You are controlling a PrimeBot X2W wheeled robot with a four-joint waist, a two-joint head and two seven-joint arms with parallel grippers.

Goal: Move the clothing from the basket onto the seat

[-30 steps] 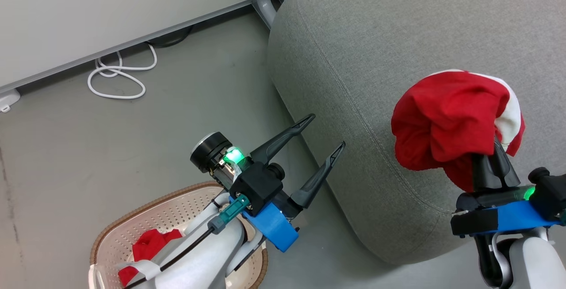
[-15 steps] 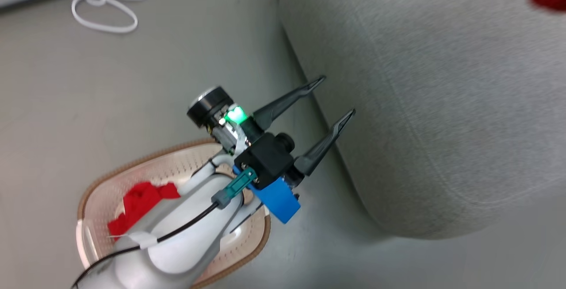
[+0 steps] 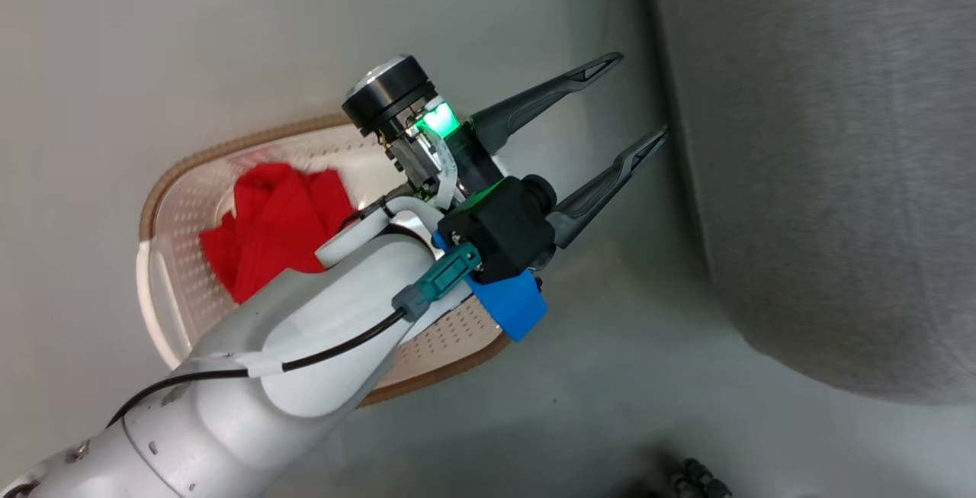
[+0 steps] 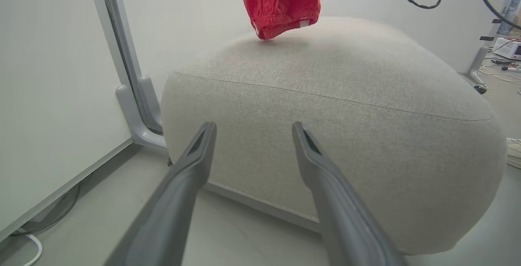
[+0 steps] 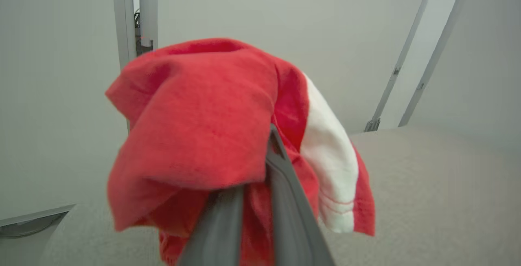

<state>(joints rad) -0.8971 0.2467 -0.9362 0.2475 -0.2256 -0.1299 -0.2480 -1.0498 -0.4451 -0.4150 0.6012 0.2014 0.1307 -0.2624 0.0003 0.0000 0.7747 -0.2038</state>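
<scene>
The head view looks down on the basket (image 3: 229, 149), which stands on the floor (image 3: 152, 40) near the sofa (image 3: 823, 178). A plain red garment (image 3: 274, 216) lies crumpled inside it, partly hidden by the left arm. The left gripper (image 3: 640, 96) hovers between basket and sofa, fingers spread wide, holding nothing. In the right wrist view the right gripper (image 5: 254, 184) is clamped on the red-and-white garment (image 5: 195, 127), its fingers partly buried in cloth. The left wrist view shows that garment hanging over the sofa top, its upper part cut off.
</scene>
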